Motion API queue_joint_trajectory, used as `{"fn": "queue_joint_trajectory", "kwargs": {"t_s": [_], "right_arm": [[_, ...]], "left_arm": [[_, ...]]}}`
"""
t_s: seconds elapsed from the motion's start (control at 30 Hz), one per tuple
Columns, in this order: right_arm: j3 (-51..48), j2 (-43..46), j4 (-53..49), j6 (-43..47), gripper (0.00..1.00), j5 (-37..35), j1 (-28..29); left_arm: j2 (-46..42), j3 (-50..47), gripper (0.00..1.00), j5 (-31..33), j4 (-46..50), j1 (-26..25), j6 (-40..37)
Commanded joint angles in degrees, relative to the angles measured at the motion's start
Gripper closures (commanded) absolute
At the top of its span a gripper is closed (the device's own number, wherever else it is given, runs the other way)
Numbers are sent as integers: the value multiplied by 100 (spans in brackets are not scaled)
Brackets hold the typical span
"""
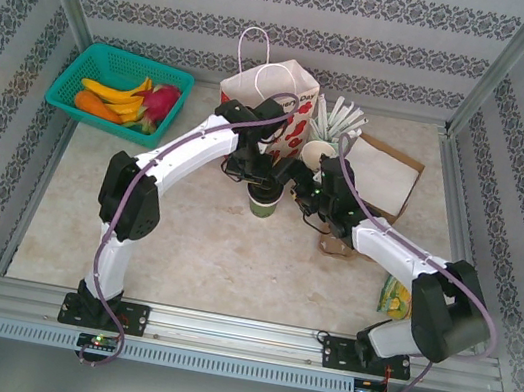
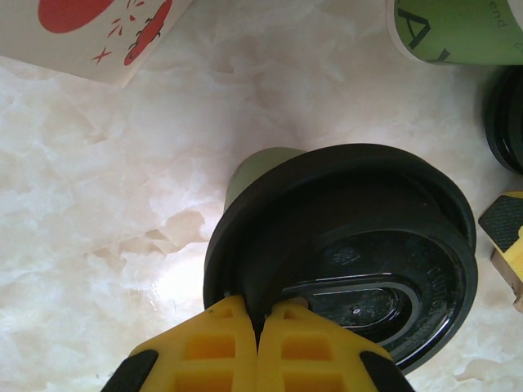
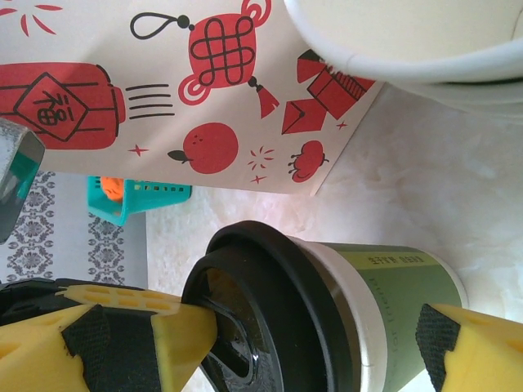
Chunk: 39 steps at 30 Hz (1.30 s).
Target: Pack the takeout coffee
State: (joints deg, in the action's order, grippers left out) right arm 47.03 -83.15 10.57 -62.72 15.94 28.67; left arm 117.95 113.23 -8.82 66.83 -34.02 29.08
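Looks down on a big round black lid [image 2: 351, 237] sitting on the coffee cup [image 2: 257, 167], with just a bit of green side peeking out at the lid's top left. Shows the two yellow fingers [image 2: 216, 347] of the left gripper [image 2: 261, 314] at the bottom, pressed tight together and pressing on the top of that lid. Has a pale shiny table [image 2: 106, 204] all around, a white paper bag [image 2: 82, 49] with red pictures at the top left, a second green cup [image 2: 458, 28] at the top right, and at the right edge a dark round thing [image 2: 511, 114] and a yellow and black block [image 2: 507, 233] just beside the lid.
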Motion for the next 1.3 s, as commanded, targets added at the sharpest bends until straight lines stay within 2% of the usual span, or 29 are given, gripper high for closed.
{"fn": "queue_joint_trajectory", "kwargs": {"t_s": [0.0,0.47,0.8,1.27], "right_arm": [[184,-67,262,-12,2,119,86],[149,-25,253,-33,2,49,92],[219,-44,218,-9,2,102,69],[228,-66,200,11,2,152,69]], "left_arm": [[140,-81,100,12,22,45,-69],[79,392,100,36,387,53,-198],[167,371,100,56,628,132,-305],[386,131,100,-424,238,192,-279]]}}
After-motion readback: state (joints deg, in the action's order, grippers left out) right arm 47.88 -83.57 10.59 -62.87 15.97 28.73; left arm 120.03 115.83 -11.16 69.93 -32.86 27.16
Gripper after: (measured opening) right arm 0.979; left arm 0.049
